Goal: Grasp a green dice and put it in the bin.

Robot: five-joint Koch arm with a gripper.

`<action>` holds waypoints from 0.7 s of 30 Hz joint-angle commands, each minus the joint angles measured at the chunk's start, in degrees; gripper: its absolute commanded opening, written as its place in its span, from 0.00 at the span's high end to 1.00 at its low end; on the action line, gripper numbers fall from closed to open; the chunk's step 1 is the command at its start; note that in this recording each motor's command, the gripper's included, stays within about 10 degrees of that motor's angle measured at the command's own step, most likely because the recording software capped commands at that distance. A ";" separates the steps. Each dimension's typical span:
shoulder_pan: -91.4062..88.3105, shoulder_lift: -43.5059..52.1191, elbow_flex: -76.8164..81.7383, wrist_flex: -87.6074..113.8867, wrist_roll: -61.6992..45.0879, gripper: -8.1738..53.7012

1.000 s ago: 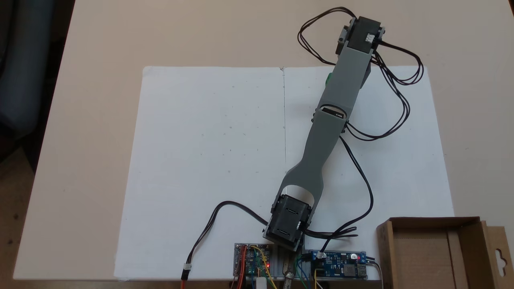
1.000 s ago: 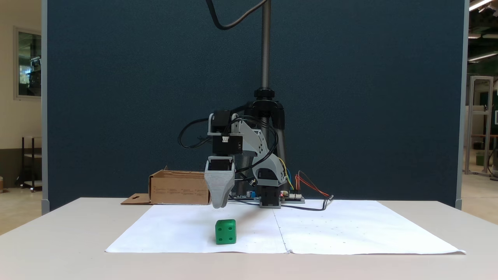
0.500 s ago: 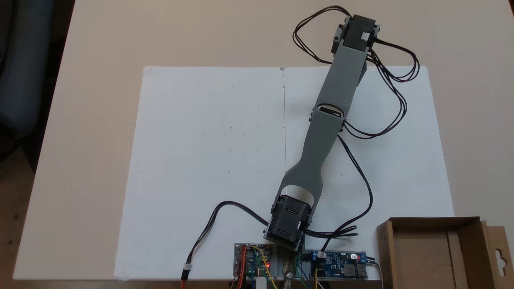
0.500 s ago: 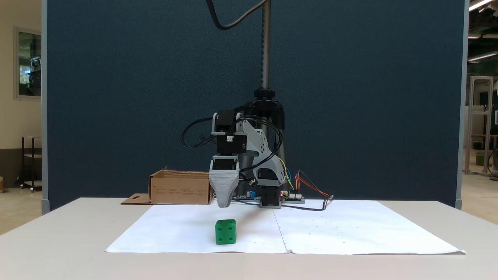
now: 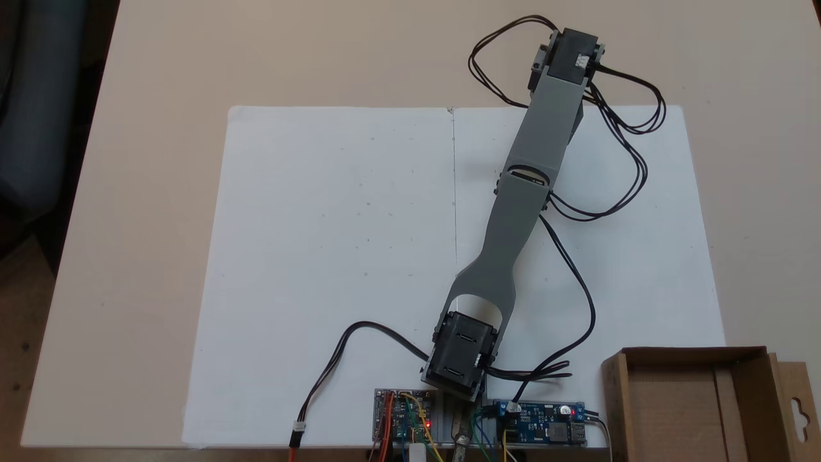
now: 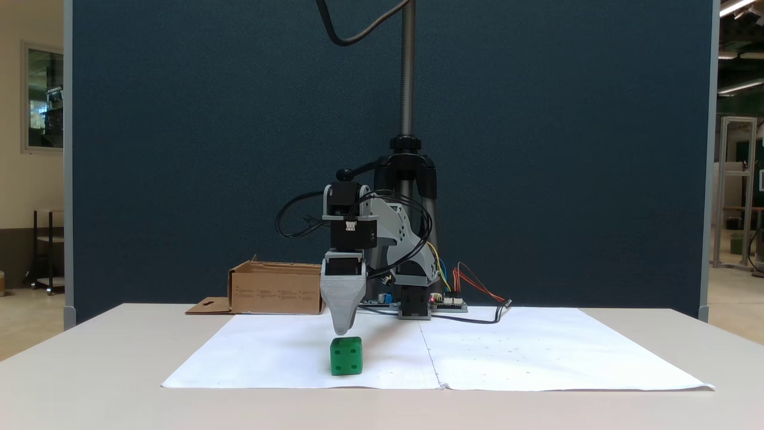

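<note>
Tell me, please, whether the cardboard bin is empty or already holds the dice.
Empty: the bin shows bare cardboard inside, and the green dice sits on the white paper.

Below the grey ribbed jaws of the gripper (image 6: 342, 328) sits the bright green dice (image 6: 346, 356), its pips a darker green. It lies on white paper (image 6: 537, 352) faintly speckled with dots, over a beige table (image 5: 160, 77). Behind the jaws, to their left in this fixed view, the bin (image 6: 274, 289) is plain brown cardboard. The backdrop panel (image 6: 537, 149) is deep blue.
</note>
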 commanded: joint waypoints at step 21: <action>-0.88 0.79 5.01 -0.35 0.53 0.13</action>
